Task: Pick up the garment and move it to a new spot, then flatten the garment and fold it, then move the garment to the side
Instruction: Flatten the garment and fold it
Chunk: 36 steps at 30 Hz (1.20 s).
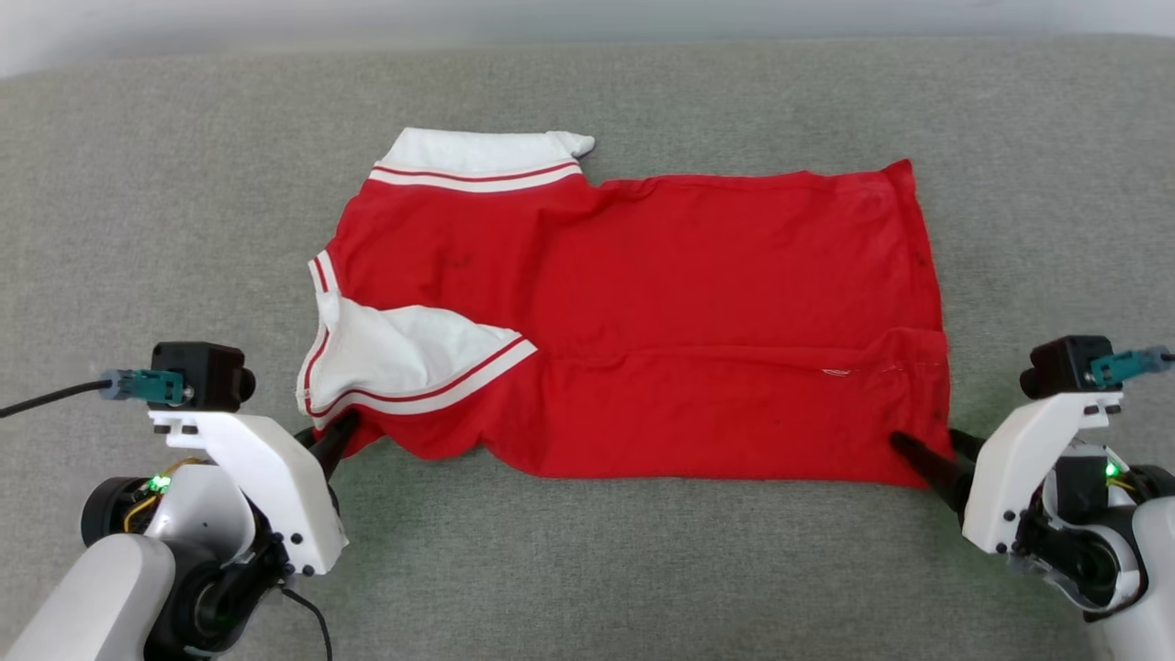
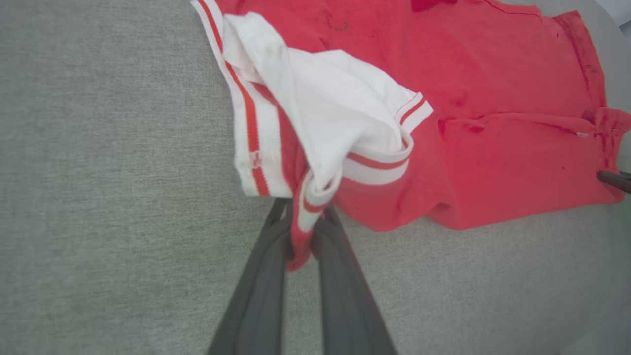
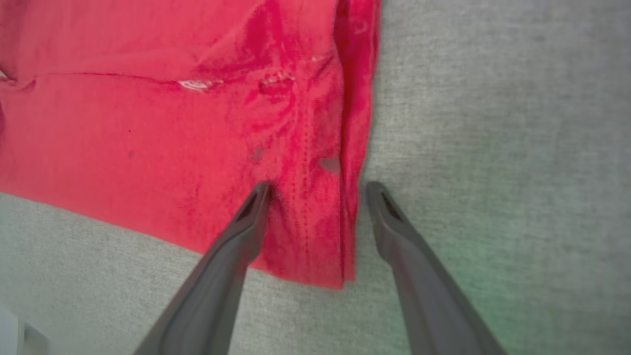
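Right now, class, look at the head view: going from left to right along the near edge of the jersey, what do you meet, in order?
The left hand, shut on fabric → white panel with striped trim → red body of the garment → right hand, open around the near corner.

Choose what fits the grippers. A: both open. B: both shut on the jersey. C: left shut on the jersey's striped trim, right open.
C: the left gripper pinches striped trim of the jersey between closed fingers; the right gripper has its fingers spread astride the hem corner.
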{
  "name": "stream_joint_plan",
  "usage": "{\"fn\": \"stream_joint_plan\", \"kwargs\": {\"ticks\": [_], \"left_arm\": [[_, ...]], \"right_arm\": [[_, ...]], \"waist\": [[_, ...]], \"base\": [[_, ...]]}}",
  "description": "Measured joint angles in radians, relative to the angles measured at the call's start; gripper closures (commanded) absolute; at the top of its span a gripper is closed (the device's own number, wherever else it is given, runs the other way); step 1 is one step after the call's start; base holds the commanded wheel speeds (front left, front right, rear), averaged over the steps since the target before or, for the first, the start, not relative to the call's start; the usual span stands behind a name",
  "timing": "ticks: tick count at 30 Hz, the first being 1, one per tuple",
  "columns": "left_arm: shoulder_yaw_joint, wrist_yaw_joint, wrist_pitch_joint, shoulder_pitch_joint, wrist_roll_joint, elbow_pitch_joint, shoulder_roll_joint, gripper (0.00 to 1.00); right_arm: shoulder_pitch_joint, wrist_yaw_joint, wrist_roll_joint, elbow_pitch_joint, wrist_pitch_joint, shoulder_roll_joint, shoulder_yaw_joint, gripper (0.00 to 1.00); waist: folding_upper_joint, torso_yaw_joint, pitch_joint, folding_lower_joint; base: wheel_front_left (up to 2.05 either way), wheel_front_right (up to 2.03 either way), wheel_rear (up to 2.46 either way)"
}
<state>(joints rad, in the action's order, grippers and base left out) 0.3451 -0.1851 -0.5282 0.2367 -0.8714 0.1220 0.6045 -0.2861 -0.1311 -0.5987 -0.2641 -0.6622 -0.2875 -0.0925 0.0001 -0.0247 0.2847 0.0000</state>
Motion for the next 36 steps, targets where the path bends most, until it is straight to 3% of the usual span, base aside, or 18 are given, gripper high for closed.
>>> {"fn": "stream_joint_plan", "kwargs": {"ticks": [1, 2, 3, 10, 16, 31, 32, 33, 34, 35, 36], "left_arm": [[0.002, 0.0, 0.0, 0.002, 0.001, -0.001, -0.004, 1.0], [0.003, 0.0, 0.001, 0.003, 0.0, -0.004, -0.006, 1.0], [0.003, 0.002, 0.004, 0.005, 0.0, -0.006, -0.009, 1.0], [0.008, 0.011, 0.004, -0.006, -0.022, -0.035, -0.019, 1.0], [-0.004, 0.011, 0.021, -0.047, -0.053, -0.05, -0.033, 1.0], [-0.024, -0.05, 0.034, -0.269, -0.101, -0.024, -0.025, 1.0], [-0.017, -0.043, 0.035, -0.273, -0.104, -0.033, -0.032, 1.0], [-0.012, -0.038, 0.047, -0.273, -0.101, -0.049, -0.044, 0.84], [-0.011, -0.033, 0.057, -0.272, -0.103, -0.065, -0.056, 0.17], [-0.003, -0.023, 0.058, -0.269, -0.107, -0.084, -0.063, 0.0], [0.001, -0.016, 0.066, -0.267, -0.107, -0.103, -0.072, 0.0]], "right_arm": [[-0.009, 0.0, -0.001, -0.008, -0.003, -0.003, -0.009, 0.35], [-0.017, 0.0, -0.007, -0.017, -0.006, -0.004, -0.014, 0.81], [-0.024, 0.0, -0.016, -0.024, -0.008, -0.007, -0.019, 1.0], [-0.047, 0.0, -0.026, -0.044, 0.011, -0.017, -0.061, 1.0], [-0.033, 0.0, -0.022, 0.019, 0.028, -0.043, -0.085, 1.0], [0.181, 0.0, 0.001, 0.148, -0.053, -0.056, -0.032, 1.0], [0.193, 0.0, 0.004, 0.145, -0.053, -0.05, -0.025, 0.92], [0.204, 0.0, 0.009, 0.138, -0.053, -0.044, -0.024, 0.25], [0.213, 0.0, 0.016, 0.13, -0.051, -0.037, -0.023, 0.0], [0.22, 0.0, 0.02, 0.124, -0.038, -0.031, -0.019, 0.0], [0.224, 0.0, 0.024, 0.121, -0.019, -0.027, -0.016, 0.0]], "waist": [[0.0, 0.005, 0.005, 0.0], [0.0, 0.008, 0.009, 0.0], [0.0, 0.011, 0.012, 0.0], [0.0, 0.008, -0.005, 0.0], [0.0, 0.004, -0.069, 0.0], [0.0, 0.014, -0.216, -0.0001], [0.0, 0.015, -0.216, 0.0], [0.0, 0.015, -0.215, 0.0], [0.0, 0.015, -0.214, 0.0], [0.0, 0.015, -0.211, 0.0], [0.0, 0.016, -0.209, 0.0]], "base": [[0.0, 0.0, 0.0], [0.0, 0.0, 0.0], [0.0, 0.0, 0.0], [0.0, 0.0, 0.0], [0.0, 0.0, 0.0], [0.0, 0.0, 0.0], [0.0, 0.0, 0.0], [0.0, 0.0, 0.0], [0.0, 0.0, 0.0], [0.0, 0.0, 0.0], [0.0, 0.0, 0.0]]}}
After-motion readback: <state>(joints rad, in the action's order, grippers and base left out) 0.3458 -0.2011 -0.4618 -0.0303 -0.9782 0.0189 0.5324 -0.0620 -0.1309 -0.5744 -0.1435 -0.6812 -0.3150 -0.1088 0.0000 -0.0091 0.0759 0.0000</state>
